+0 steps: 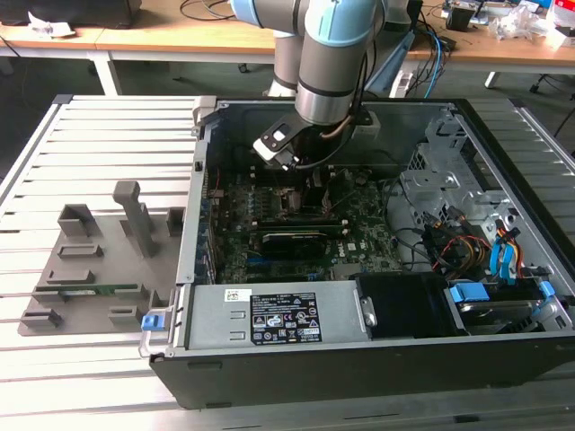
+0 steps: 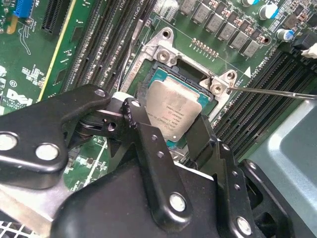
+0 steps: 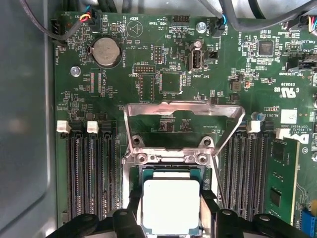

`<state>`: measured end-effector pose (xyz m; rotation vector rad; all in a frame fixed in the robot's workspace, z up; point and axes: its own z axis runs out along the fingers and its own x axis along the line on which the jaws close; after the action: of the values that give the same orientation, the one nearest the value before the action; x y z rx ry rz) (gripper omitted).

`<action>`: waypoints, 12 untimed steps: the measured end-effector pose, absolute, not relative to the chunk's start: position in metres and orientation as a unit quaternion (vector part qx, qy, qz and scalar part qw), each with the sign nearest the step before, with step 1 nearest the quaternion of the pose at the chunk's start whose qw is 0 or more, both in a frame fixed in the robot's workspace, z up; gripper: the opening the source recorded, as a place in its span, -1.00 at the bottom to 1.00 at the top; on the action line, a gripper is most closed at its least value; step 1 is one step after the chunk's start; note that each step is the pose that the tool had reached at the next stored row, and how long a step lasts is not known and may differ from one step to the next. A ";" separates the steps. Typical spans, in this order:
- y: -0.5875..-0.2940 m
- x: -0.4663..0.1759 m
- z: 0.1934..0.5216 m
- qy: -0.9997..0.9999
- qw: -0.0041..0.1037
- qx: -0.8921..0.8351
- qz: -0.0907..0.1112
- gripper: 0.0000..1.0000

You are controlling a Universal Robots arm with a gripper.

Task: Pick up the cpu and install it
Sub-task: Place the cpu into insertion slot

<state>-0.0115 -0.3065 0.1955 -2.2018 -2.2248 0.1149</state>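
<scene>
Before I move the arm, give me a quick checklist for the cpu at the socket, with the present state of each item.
1. Cpu gripped: not yet, the jaws are still part open at two opposite edges in both wrist views.
2. Load plate open: ok, it stands raised clear of the socket.
3. Lever out of the way: ok, it lies off to the side of the socket.
4. Cpu over the socket: ok, it lies inside the socket's outline.
5. Cpu flat and fully seated: cannot tell.
6. Corner marks matched: cannot tell.
</scene>
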 end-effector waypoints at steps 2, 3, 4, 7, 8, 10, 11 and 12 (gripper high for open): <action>-0.306 -0.011 0.193 -0.710 0.005 -0.703 0.037 0.10; -0.306 -0.011 0.193 -0.710 0.005 -0.703 0.037 0.10; -0.306 -0.011 0.193 -0.710 0.005 -0.703 0.037 0.10; -0.306 -0.011 0.193 -0.710 0.005 -0.703 0.037 0.10; -0.307 -0.011 0.193 -0.710 0.004 -0.703 0.037 0.12; -0.306 -0.011 0.192 -0.710 0.005 -0.703 0.037 0.22; -0.306 -0.011 0.194 -0.710 0.004 -0.703 0.036 0.22; -0.306 -0.011 0.202 -0.710 0.004 -0.703 0.037 0.22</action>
<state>-0.0113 -0.3063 0.2022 -2.2020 -2.2262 0.1155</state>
